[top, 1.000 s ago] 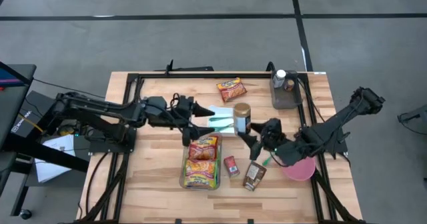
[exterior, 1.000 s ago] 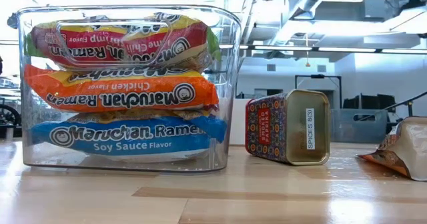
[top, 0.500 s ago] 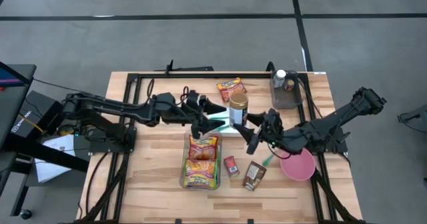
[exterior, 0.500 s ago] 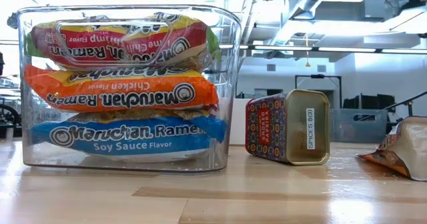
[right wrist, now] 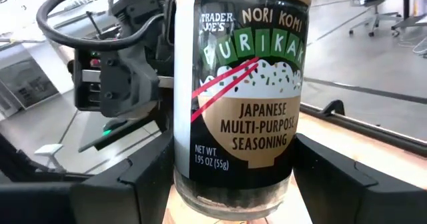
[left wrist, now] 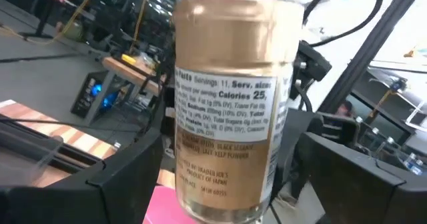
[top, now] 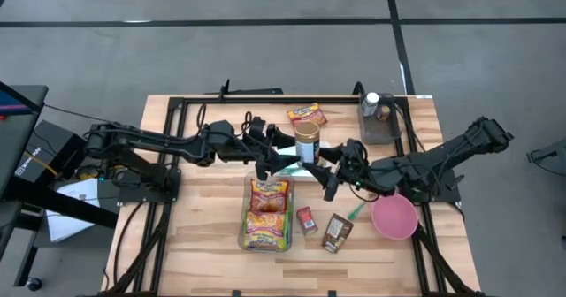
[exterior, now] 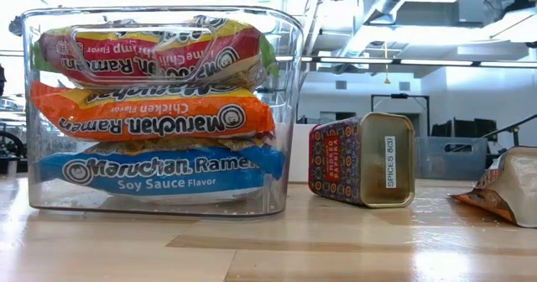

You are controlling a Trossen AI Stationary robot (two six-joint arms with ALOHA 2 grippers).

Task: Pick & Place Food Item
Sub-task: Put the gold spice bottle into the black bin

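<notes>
A seasoning jar [top: 306,143] with a gold lid and a dark label reading "Nori Komi Furikake" hangs upright above the middle of the table. My right gripper [top: 325,163] comes from the table's right and is shut on it. My left gripper [top: 285,153] reaches in from the left and is open. In the left wrist view its two fingers stand on either side of the jar [left wrist: 227,104], with narrow gaps showing. The low view does not show the jar. My right gripper pinches the jar's lower part [right wrist: 200,184] between its two fingers [right wrist: 143,177], one on each side of the round wall. The fingers come in about level from the table's right side. The jar stands upright in the hold, lifted clear of the table.
A clear bin [top: 267,213] stacked with ramen packs sits near the front middle. A spice tin [top: 307,220] lies beside it, then a brown pouch [top: 337,232] and a pink bowl [top: 394,217]. A snack packet [top: 307,118] and a grey container [top: 376,120] lie at the back.
My right gripper has carried the jar toward the table's left and far edge, keeping it upright and lifted. My left gripper has moved right toward the jar, so its open fingers now flank it.
</notes>
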